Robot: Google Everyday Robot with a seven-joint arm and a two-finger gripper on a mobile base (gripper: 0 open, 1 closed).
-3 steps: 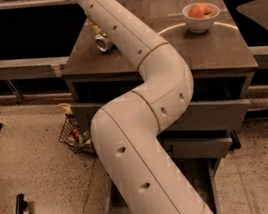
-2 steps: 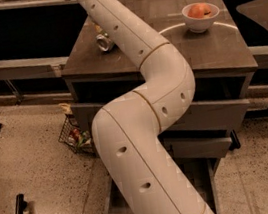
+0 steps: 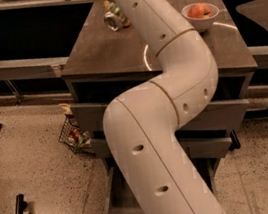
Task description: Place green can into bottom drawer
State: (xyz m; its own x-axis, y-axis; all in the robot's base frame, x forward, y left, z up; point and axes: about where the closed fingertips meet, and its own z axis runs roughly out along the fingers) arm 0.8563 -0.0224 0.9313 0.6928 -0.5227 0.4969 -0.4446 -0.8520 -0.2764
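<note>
Green can [image 3: 114, 19]: tilted, silver end facing the camera, at the rear left of the cabinet surface [image 3: 100, 56].
Gripper [image 3: 108, 6]: at the can, mostly hidden behind the arm [image 3: 183, 96]; it is closed on the can.
Bottom drawer [image 3: 120, 202]: pulled open.

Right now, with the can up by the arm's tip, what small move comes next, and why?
Probably bring the green can up and to the right, over the countertop: it shows tilted at the tip of the arm, where the gripper is hidden behind it, and the bottom drawer stands open down in front.
</note>
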